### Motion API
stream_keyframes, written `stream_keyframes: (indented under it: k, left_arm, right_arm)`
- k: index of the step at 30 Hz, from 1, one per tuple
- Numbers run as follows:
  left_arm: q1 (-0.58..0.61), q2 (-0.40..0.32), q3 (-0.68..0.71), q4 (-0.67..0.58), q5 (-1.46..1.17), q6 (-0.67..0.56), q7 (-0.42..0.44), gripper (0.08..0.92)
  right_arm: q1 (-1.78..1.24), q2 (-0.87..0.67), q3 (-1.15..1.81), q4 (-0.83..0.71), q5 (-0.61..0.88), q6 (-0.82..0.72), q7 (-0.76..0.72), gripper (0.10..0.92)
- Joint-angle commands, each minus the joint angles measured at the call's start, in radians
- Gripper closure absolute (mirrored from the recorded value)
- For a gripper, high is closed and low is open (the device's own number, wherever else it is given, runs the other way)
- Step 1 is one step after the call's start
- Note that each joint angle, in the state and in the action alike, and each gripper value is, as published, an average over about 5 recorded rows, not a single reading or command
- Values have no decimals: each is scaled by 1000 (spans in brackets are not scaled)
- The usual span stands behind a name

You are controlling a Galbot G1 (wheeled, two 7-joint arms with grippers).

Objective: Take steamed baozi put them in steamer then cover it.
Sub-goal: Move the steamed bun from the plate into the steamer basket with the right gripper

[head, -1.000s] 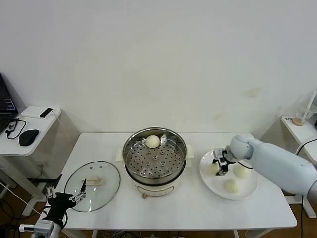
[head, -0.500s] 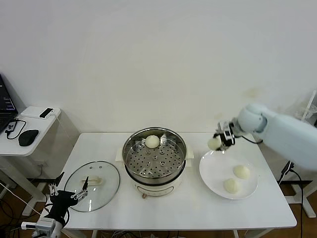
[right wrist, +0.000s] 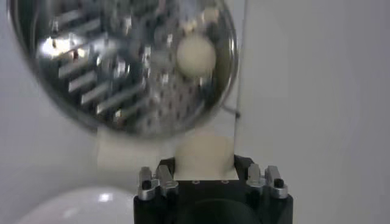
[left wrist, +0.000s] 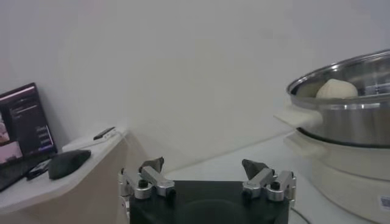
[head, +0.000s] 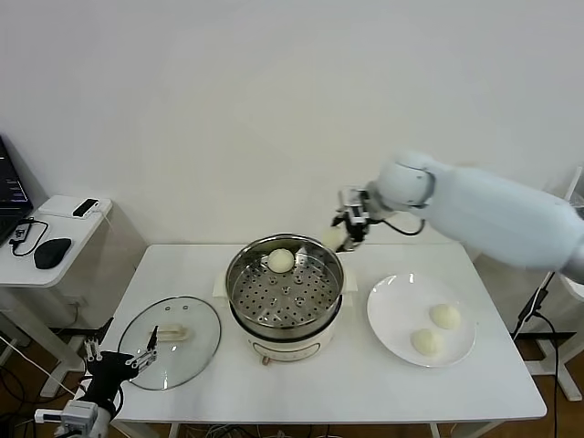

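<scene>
Carried baozi (head: 332,238): soft, light, dents easily; clamped at its sides by right gripper (head: 349,222), just above steamer (head: 285,290) rim.
Other baozi: one in steamer, two on plate (head: 394,315) beside steamer.
Left gripper (head: 121,359): spread wide, idle beside cover (head: 171,340), left of steamer.

Over the steamer (head: 285,294) we've got open air, and most of its perforated tray is bare, with just 1 bun (head: 281,261) at the far edge. The right gripper (head: 347,228) with its own bun (head: 334,238) hangs above the far right rim. The plate (head: 399,310) has 2 buns (head: 435,328) on its right half, the left half being free. The lid (head: 171,340) fills the table's left side, the left gripper (head: 119,359) just at its near edge.
</scene>
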Motion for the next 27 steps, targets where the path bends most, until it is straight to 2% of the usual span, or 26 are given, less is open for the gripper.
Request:
stream_keyframes:
  k: [1, 10, 27]
  left_arm:
    - [-1, -7, 3, -16, 5, 0, 0, 177]
    - [-6, -17, 9, -32, 10, -1, 0, 177]
    - [-11, -19, 13, -29, 10, -3, -1, 177]
  right_arm:
    - [-39, 264, -52, -58, 150, -152, 96, 414]
    - [-117, 373, -50, -189, 151, -183, 127, 414]
    - [-139, 434, -59, -246, 140, -209, 121, 414]
